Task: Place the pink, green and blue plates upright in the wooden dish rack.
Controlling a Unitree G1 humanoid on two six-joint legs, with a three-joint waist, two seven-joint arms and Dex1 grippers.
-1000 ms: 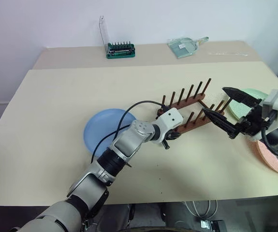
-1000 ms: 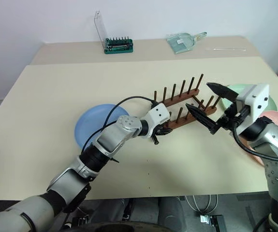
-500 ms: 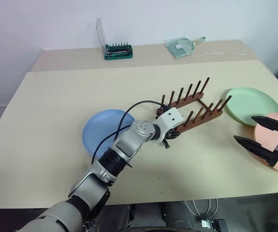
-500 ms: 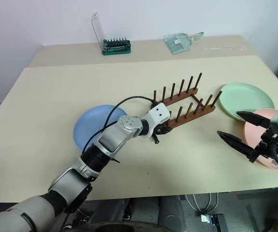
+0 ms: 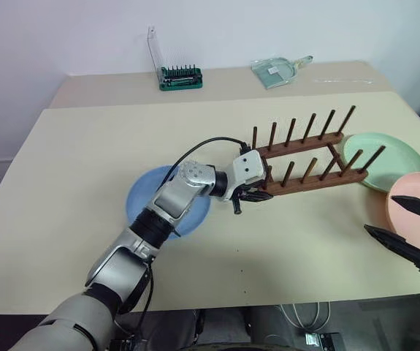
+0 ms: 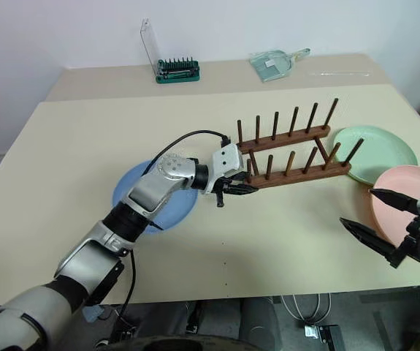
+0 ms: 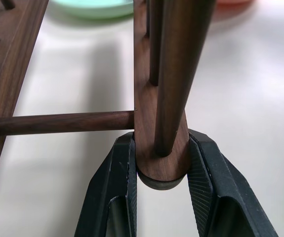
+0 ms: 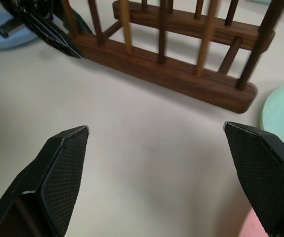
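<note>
The left pincer (image 5: pixel 256 196) is squeezed tight on the near end of the wooden dish rack (image 5: pixel 308 162). Its two black fingers (image 7: pixel 113 185) press on both sides of one brown rail. The rack is held a little above the tabletop (image 5: pixel 85 161) with its thin pegs pointing up, and no plate is in it. The blue plate (image 5: pixel 145 207) lies flat under the left arm. The green plate (image 5: pixel 388 157) lies flat just past the far end of the rack. The pink plate (image 5: pixel 412 235) lies flat beside the green one, nearer the front edge. The right pincer (image 5: pixel 407 232) is spread wide open and holds nothing. It hangs over the tabletop, right by the pink plate.
</note>
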